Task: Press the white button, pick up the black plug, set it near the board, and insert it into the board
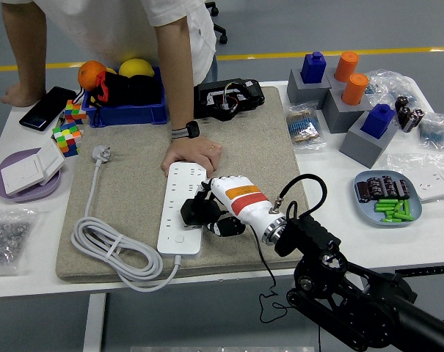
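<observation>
Head view | right hand (pixel 225 205) reaches in from lower right, low over the white board (pixel 181 207) | fingers curled around black plug (pixel 196 211), plug on board | person's hand (pixel 192 154) presses board's far end.

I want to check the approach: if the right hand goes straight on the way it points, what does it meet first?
Probably the white power strip: the right hand, holding the black plug, points left at it. Height over it is unclear.
</observation>
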